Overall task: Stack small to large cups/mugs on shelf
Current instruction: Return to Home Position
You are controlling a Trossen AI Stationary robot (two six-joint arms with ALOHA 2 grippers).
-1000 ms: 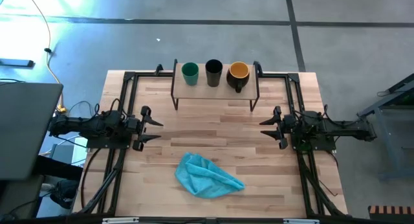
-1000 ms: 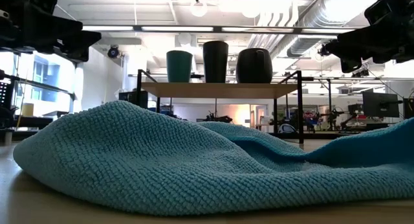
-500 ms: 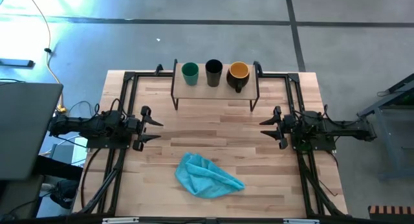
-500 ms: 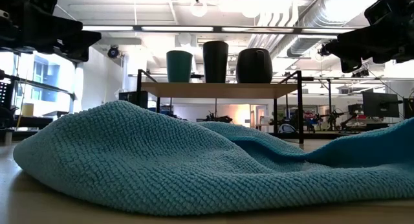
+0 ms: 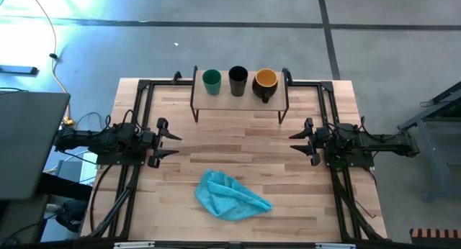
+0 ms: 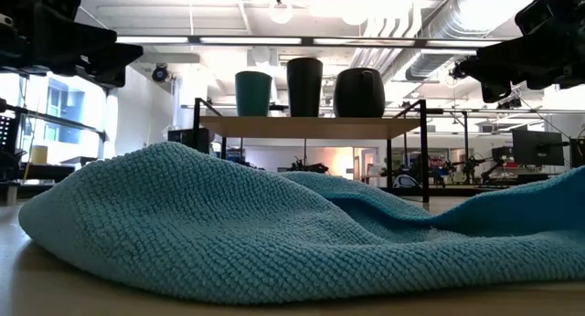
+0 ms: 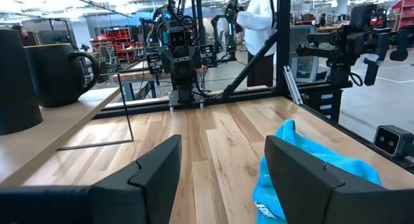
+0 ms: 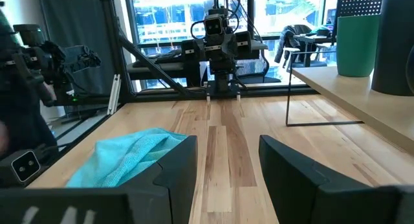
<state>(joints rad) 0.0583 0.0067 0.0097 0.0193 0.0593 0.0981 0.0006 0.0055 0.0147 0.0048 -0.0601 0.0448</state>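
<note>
**All three cups sitting on the shelf, both arms idling out at the sides**

From above: the green cup (image 5: pixel 211 80), black cup (image 5: pixel 238 78) and mug (image 5: pixel 266 80) are standing in a row, left to right, on the shelf (image 5: pixel 240 99) at the table's (image 5: pixel 238 134) far edge. The left gripper (image 5: pixel 178 145) and right gripper (image 5: pixel 292 142) are hovering mid-table, each on its own side, fingers spread and gripping nothing. The blue cloth (image 5: pixel 232 195) is lying near the front.

Low view: the cloth is filling the foreground, with the three vessels lining up behind it.

Wrist views: both pairs of fingers are showing a clear gap.
</note>
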